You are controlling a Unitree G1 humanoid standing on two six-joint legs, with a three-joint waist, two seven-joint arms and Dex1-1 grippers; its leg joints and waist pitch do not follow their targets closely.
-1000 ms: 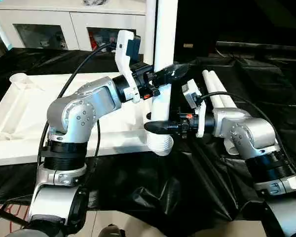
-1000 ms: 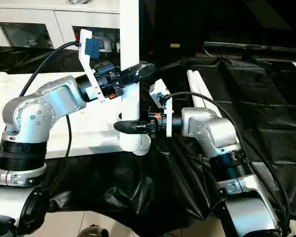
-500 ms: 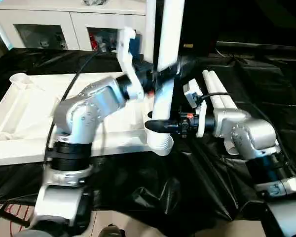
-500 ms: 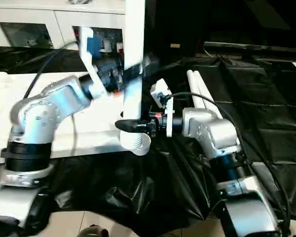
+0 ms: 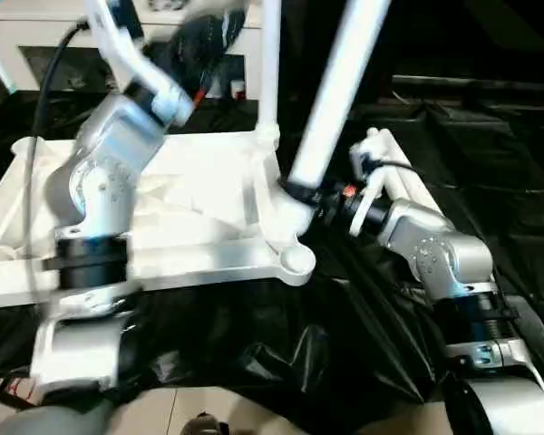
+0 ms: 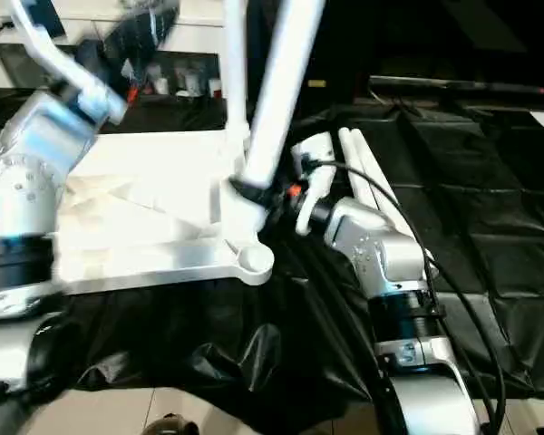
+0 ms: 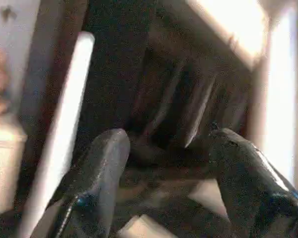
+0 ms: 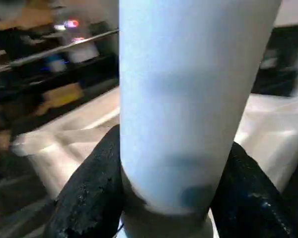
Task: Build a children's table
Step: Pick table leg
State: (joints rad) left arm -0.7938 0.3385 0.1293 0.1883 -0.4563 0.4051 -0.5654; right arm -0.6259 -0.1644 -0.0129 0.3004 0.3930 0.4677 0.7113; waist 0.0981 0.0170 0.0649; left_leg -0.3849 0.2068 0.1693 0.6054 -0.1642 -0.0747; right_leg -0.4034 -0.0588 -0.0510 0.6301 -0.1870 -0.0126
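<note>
The tabletop [image 5: 163,227] of the children's table lies underside up on black sheeting [image 5: 281,353], its ribs and raised rim facing the camera. A round socket [image 5: 296,261] sits open at the tabletop's near corner, the one closest to the robot's right arm. Beside that corner the held leg [image 5: 331,100], a long white tapered tube, leans steeply away from the tabletop, its lower end close above the rim just behind the open socket. Whether that end touches the tabletop cannot be told.

The right gripper [image 5: 299,195] is clamped around the held leg near its lower end, one black finger [image 8: 92,191] on each side of the tube, as the right wrist view shows close up. The right forearm [image 5: 426,254] reaches in from the side of the tabletop's near corner.

An upright leg [image 5: 269,68] stands from the tabletop's edge farther back along the same side, rising out of the top of the picture.

Two spare legs [image 5: 408,177] lie side by side on the sheeting beyond the right forearm, well apart from the tabletop's open socket.

The left gripper [image 5: 204,36] is raised high above the tabletop's far side, blurred, with its fingers [image 7: 102,168] spread and nothing between them. The left forearm [image 5: 109,163] crosses over the tabletop's middle.

A white cabinet [image 5: 36,41] with glass doors stands behind the tabletop.
</note>
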